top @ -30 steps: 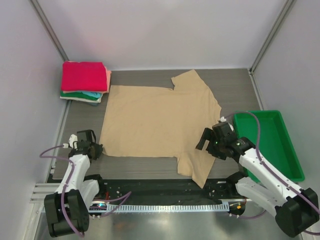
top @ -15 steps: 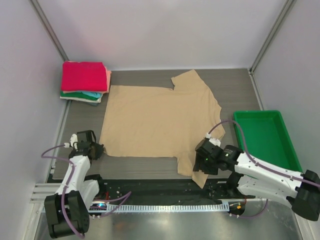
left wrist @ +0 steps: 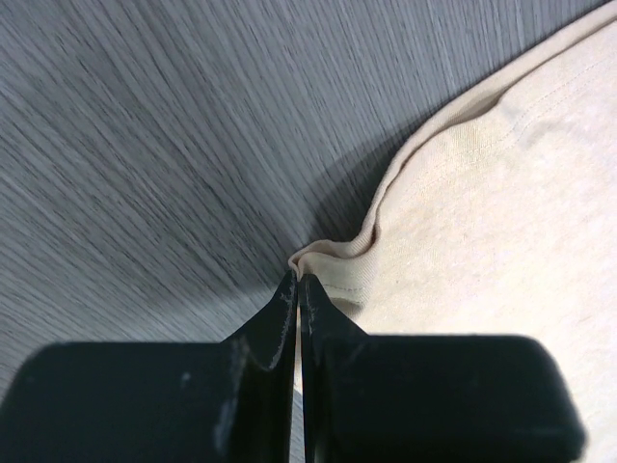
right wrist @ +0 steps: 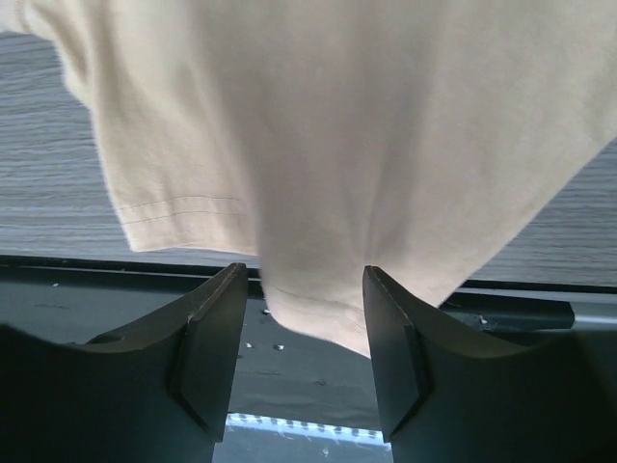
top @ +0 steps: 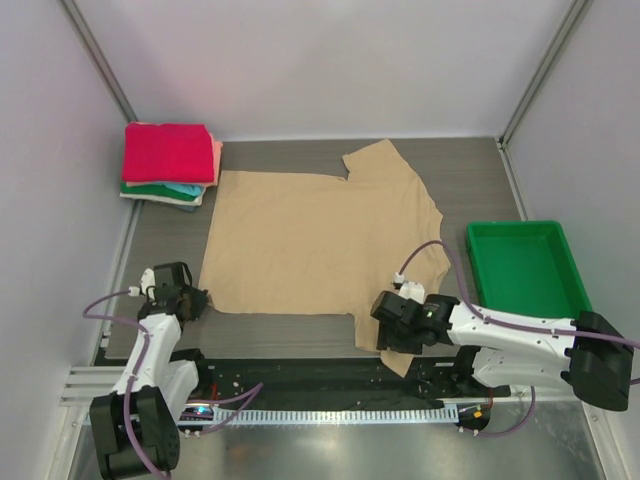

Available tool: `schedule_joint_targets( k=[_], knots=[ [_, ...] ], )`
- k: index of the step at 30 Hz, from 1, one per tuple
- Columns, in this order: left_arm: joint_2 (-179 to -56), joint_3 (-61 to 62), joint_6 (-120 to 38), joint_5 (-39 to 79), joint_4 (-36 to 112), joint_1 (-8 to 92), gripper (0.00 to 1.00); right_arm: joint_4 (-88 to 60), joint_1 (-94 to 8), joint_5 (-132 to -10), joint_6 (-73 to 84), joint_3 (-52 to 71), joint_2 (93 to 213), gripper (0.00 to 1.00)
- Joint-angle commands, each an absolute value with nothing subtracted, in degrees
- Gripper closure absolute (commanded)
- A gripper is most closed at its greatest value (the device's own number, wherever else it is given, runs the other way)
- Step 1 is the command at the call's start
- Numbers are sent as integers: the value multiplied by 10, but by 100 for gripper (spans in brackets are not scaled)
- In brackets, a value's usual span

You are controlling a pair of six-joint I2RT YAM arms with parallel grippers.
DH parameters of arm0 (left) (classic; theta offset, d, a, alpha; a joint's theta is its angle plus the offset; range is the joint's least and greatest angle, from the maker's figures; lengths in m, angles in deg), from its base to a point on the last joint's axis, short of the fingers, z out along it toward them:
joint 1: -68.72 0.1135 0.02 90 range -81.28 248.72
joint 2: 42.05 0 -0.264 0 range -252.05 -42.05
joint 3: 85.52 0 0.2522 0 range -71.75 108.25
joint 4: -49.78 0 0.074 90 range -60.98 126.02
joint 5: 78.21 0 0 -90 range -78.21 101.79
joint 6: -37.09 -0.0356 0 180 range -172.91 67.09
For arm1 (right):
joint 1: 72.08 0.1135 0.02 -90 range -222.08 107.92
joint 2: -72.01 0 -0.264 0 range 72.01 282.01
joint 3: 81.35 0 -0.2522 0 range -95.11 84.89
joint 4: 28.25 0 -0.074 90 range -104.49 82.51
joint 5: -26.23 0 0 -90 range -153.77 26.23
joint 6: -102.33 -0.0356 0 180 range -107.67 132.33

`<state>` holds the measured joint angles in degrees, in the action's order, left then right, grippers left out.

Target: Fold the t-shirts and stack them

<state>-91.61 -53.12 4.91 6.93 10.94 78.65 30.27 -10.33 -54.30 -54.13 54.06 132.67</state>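
A tan t-shirt lies spread flat in the middle of the table. Its near sleeve hangs over the table's front edge. My left gripper is shut on the shirt's near left hem corner, pinching a small fold of cloth at table level. My right gripper is open over the near sleeve; in the right wrist view the sleeve lies between its fingers. A stack of folded t-shirts, pink-red on top with salmon, teal and green below, sits at the far left corner.
A green plastic tray stands at the right, close to the right arm. The black rail of the arm bases runs along the table's front edge. Walls close in the left, far and right sides.
My right gripper has swung left and toward the front edge, from beside the shirt's right side to over the near sleeve. The left gripper and shirt have stayed put.
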Motion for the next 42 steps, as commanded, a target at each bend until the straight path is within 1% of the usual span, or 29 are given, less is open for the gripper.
schedule_joint_targets(
  k=[1, 4, 6, 7, 9, 10, 13, 17, 18, 20, 21, 22, 24, 28, 29, 32, 42],
  knots=[
    [-901, -536, 40, 72, 115, 791, 100, 273, -90, -509, -552, 512, 1322, 42],
    [-900, -536, 40, 72, 116, 790, 99, 266, -88, -512, -539, 519, 1351, 41],
    [-901, -536, 40, 72, 115, 790, 100, 260, -85, -516, -539, 525, 1361, 46],
    [-900, -536, 40, 73, 115, 789, 100, 256, -81, -516, -544, 532, 1360, 55],
    [-900, -536, 40, 72, 114, 790, 100, 254, -82, -512, -546, 536, 1350, 67],
    [-898, -536, 40, 73, 114, 790, 100, 259, -82, -510, -546, 538, 1348, 79],
    [-878, -526, 30, 79, 105, 790, 100, 288, -82, -484, -544, 516, 1337, 99],
    [-799, -502, 24, 65, 59, 782, 100, 352, -91, -409, -506, 432, 1320, 99],
    [-780, -499, 26, 68, 60, 782, 100, 360, -125, -404, -470, 415, 1323, 99],
    [-783, -474, 25, 80, 54, 781, 100, 362, -187, -432, -417, 378, 1328, 99],
    [-792, -460, 22, 83, 53, 781, 100, 360, -248, -441, -395, 368, 1330, 99],
    [-820, -449, 14, 84, 47, 782, 100, 344, -272, -446, -350, 352, 1337, 99],
    [-850, -411, 8, 100, 46, 782, 100, 339, -311, -453, -313, 325, 1354, 99],
    [-926, -357, -2, 114, 81, 781, 100, 315, -388, -461, -233, 245, 1426, 99],
    [-953, -348, -3, 130, 85, 781, 100, 310, -399, -465, -225, 234, 1453, 99],
    [-1008, -312, -6, 129, 107, 782, 100, 288, -437, -484, -198, 191, 1503, 99],
    [-1185, -189, -25, 149, 144, 775, 100, 266, -541, -513, -151, 56, 1636, 99]
  ],
)
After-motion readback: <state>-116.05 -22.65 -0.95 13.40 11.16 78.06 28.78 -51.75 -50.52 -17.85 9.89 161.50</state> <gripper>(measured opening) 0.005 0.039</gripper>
